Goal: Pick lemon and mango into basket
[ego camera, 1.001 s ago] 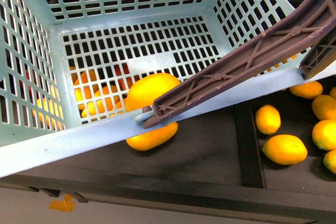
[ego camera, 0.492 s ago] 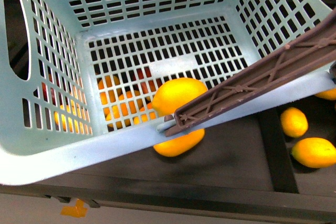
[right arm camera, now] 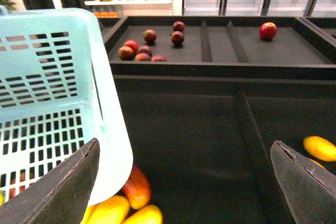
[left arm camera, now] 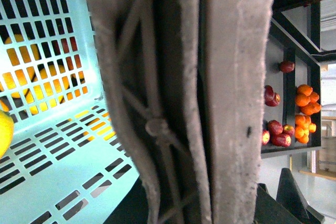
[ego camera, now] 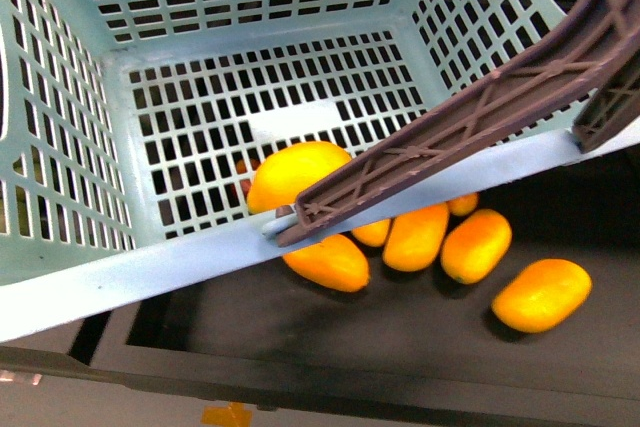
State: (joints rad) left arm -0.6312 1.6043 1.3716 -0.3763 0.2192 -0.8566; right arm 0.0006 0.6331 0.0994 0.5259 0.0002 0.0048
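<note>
Resting smooth oval lemon (ego camera: 290, 172) in slotted basket (ego camera: 200, 107) | right pincer (right arm camera: 185, 145) released | left pincer (left arm camera: 173, 203): cannot tell

Right gripper (right arm camera: 185, 144): two dark fingers (right arm camera: 63, 184) spread wide, nothing between them, above a dark divided produce tray (right arm camera: 210, 124). Basket (right arm camera: 107, 103), light teal with slotted walls, beside one finger; a reddish fruit (right arm camera: 137, 186) and yellow-orange fruits (right arm camera: 107, 209) lie under its rim. Far compartments hold a cluster of red fruits (right arm camera: 139, 50) and a single red fruit (right arm camera: 268, 30); one yellow fruit (right arm camera: 320, 148) lies near the other finger.

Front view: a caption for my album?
Teal basket holding one yellow fruit, brown handle swung across, above more fruit on a dark shelf.
</note>
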